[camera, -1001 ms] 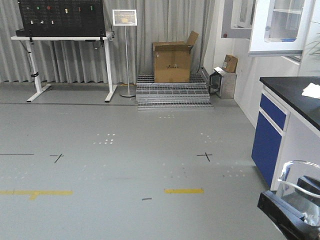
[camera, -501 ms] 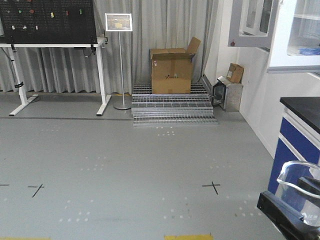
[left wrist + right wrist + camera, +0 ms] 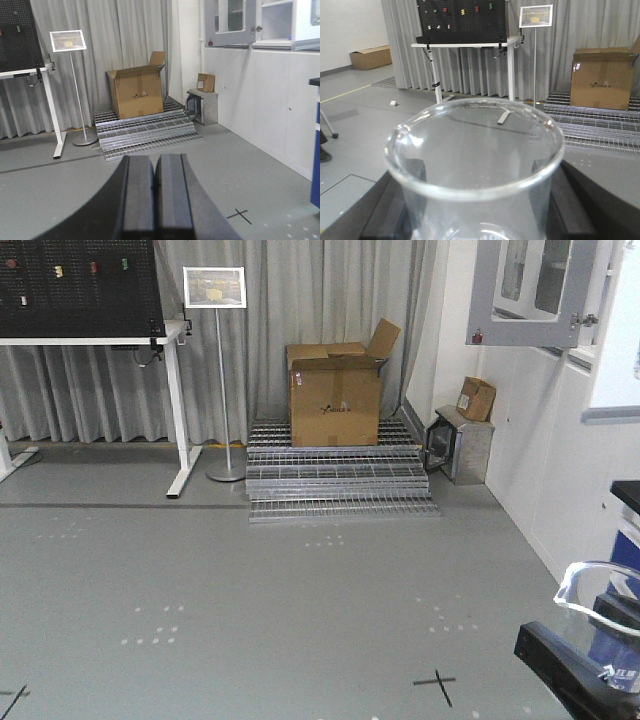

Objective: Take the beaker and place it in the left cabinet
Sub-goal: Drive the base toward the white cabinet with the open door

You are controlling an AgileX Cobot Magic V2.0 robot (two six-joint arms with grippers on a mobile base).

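Box (image 3: 335, 395) nearer, beaker (image 3: 586, 590) btm off-frame

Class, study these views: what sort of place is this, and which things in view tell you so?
Probably a laboratory or test room: glass-door wall cabinets above white cupboards, a black panel with coloured knobs on a white-legged table, and a clear glass beaker close to the camera.

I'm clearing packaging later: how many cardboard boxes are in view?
3: a large open box on the grated steps, a small box atop the metal case beside them, and a low box on the floor by the white wall. More may be hidden.
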